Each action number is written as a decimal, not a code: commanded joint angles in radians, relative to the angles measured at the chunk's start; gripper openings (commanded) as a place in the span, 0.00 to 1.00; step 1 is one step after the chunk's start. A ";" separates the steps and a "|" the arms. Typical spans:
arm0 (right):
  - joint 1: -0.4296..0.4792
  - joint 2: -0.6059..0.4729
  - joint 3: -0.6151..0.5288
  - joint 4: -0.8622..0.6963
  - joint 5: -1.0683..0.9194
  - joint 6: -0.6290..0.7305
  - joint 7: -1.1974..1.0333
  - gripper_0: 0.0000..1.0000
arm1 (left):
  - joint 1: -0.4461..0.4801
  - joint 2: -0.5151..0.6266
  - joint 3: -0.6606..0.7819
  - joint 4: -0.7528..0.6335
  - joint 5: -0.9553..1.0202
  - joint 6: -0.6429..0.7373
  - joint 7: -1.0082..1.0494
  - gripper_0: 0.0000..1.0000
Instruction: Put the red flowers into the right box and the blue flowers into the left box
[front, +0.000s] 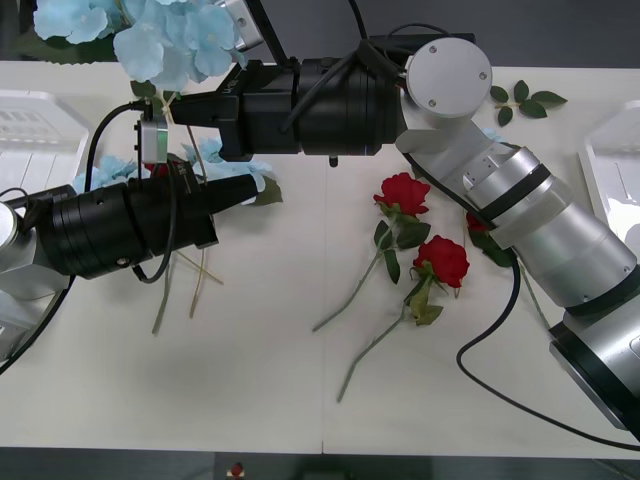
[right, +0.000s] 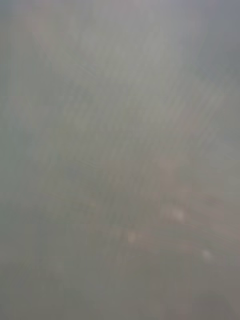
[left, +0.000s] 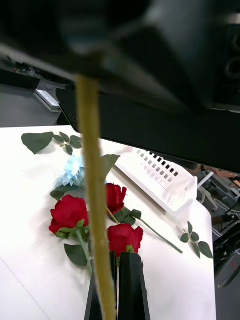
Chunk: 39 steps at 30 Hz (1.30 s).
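Note:
A blue flower (front: 170, 40) hangs high at the back left, its pale stem (left: 92, 175) running down past my right gripper (front: 180, 108), which reaches across from the right and looks shut on that stem. More blue flowers (front: 215, 158) lie on the table under it. My left gripper (front: 250, 190) points right just above them, its black fingers (left: 131, 285) shut with nothing seen between them. Three red flowers (front: 403, 190) (front: 443, 258) (front: 478, 222) lie at the table's middle right. The left box (front: 35, 135) is at the left edge and the right box (front: 610, 170) at the right edge.
Loose green leaf sprigs (front: 522, 100) lie at the back right, near the right box (left: 160, 180). Thin bare stems (front: 160, 295) stick out below my left arm. The right arm's black forearm (front: 320, 100) crosses above the table's middle.

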 joint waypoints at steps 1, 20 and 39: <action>-0.030 0.003 -0.012 -0.018 -0.014 0.019 -0.005 0.04 | -0.029 0.027 0.012 -0.011 0.014 -0.008 0.087 0.00; -0.096 -0.238 -0.012 -0.020 -0.082 0.159 -0.040 1.00 | -0.015 0.153 0.428 -0.015 -0.274 0.296 0.429 0.00; -0.145 -0.779 0.379 -0.079 0.279 0.386 -0.576 1.00 | 0.227 0.188 0.706 0.071 -0.889 -0.041 0.481 0.00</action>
